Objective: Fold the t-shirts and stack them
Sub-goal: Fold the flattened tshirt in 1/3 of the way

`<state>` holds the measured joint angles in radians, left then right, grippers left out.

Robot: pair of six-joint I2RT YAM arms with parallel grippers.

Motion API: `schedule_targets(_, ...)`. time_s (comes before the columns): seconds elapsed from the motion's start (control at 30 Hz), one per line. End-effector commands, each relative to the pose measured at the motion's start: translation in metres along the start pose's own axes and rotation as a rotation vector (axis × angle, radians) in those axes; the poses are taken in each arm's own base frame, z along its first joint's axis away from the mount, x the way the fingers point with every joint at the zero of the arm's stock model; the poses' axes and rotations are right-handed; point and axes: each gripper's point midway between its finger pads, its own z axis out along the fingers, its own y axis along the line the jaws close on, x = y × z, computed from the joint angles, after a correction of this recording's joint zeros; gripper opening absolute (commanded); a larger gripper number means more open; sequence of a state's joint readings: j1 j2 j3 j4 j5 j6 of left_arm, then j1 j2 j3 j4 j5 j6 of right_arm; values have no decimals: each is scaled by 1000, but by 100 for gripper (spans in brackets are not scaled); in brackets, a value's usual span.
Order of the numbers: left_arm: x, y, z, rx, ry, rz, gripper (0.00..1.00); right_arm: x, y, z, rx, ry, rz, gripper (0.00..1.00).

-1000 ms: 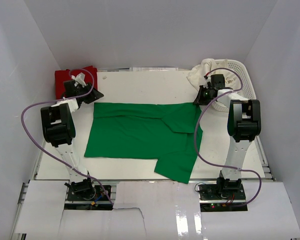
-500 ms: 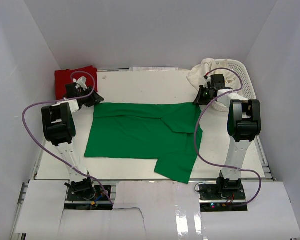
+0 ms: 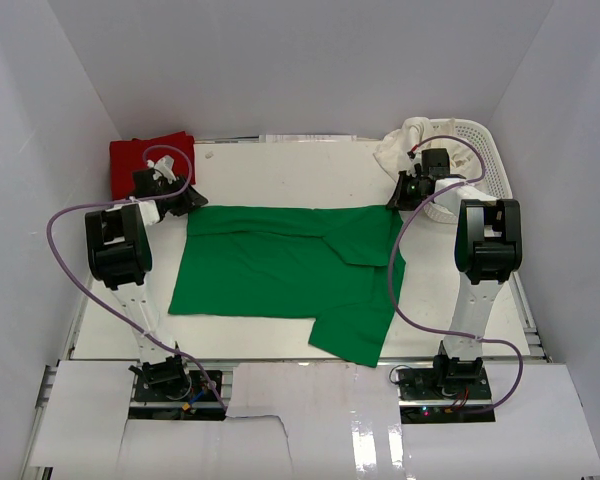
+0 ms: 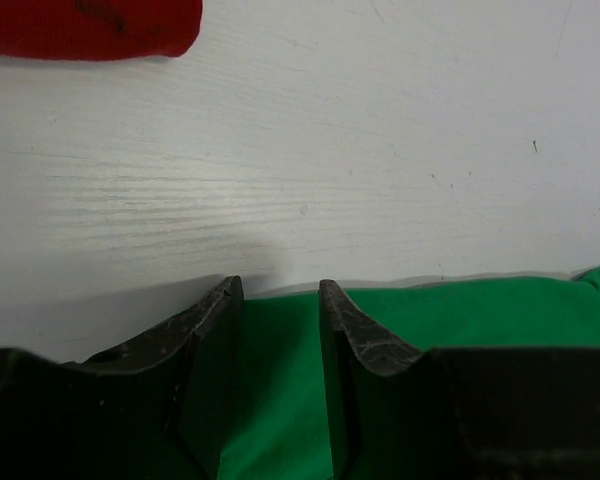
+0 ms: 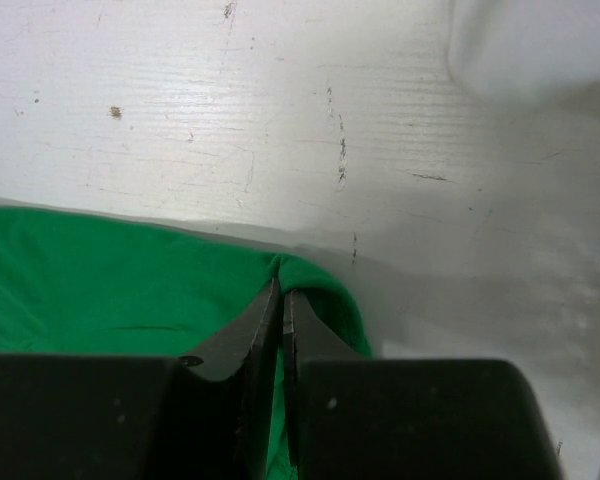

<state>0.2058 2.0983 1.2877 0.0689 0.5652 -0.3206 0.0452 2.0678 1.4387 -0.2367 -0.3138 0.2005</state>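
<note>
The left gripper [image 3: 185,198] has dropped from beside the red t-shirt [image 3: 145,155] to the far-left corner of the green t-shirt [image 3: 280,270], which lies spread across the middle of the table [image 3: 300,170]. Its fingers [image 4: 352,330] are apart, with the cloth's far edge between them, so it looks ready to pinch. The right gripper [image 5: 281,290] has not moved and is closed on the far-right corner. Once both corners are held, a fold towards the near side could start.
</note>
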Motion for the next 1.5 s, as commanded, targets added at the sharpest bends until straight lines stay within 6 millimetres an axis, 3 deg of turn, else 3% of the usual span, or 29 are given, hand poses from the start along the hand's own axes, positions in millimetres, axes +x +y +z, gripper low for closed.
schedule_targets(0.0, -25, -9, -7, 7, -58, 36, 47, -21, 8, -13, -11, -51, -35, 8)
schedule_targets(0.17, -60, -35, -25, 35, -127, 61, 48, -21, 9, -13, -18, -50, -34, 8)
schedule_targets(0.3, -67, -32, -36, -23, -136, 82, 50, -21, 11, -14, -23, -50, -33, 8)
schedule_targets(0.73, -24, -4, -44, -154, -30, 21, 52, -21, 13, -14, -36, -51, -32, 8)
schedule_targets(0.93, -14, 4, -46, -181, -11, 24, 53, -20, 14, -14, -39, -48, -32, 8)
schedule_targets(1.47, 23, 17, -21, -132, 107, -47, 52, -17, 12, -12, -34, -43, -34, 8)
